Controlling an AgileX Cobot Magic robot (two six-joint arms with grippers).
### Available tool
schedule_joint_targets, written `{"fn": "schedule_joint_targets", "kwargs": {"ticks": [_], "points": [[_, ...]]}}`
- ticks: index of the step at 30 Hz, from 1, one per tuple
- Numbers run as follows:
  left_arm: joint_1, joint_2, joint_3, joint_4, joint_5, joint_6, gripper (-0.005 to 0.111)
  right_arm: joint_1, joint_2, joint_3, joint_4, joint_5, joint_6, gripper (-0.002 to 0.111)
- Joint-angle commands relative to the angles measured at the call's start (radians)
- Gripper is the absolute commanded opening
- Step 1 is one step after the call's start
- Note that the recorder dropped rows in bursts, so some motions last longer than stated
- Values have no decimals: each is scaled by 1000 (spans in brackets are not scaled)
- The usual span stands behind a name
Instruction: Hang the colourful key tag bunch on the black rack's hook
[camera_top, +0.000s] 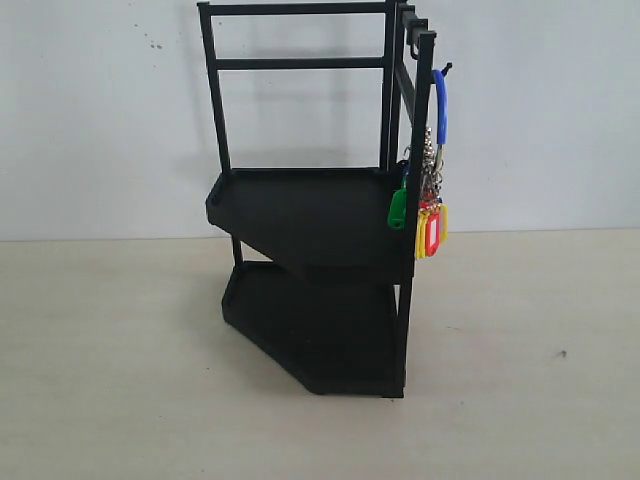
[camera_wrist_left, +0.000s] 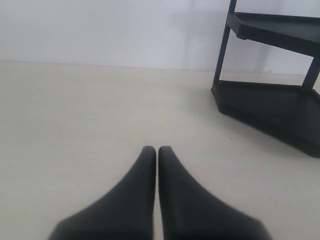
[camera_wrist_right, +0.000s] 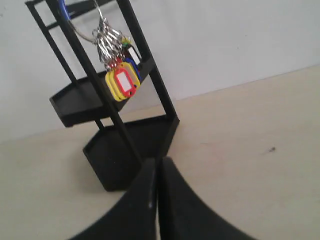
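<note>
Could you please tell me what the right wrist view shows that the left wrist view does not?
Only the right wrist view shows the colourful key tag bunch, hanging high on the black rack, and the shut right end effector. Only the left wrist view shows the left end effector, also shut and holding nothing; no tags appear there. Both views share the rack's two tray shelves, the pale table and the white wall.
</note>
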Motion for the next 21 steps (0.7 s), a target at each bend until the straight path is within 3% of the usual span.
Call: {"fn": "schedule_joint_targets", "kwargs": {"ticks": [1, 6, 21], "points": [[2, -2, 3, 5, -9, 3, 4, -5, -6, 5, -81, 99, -2, 0], [2, -2, 3, 5, -9, 3, 4, -5, -6, 5, -116, 202, -2, 0], [2, -2, 3, 5, -9, 3, 4, -5, -6, 5, -207, 243, -33, 0]]}}
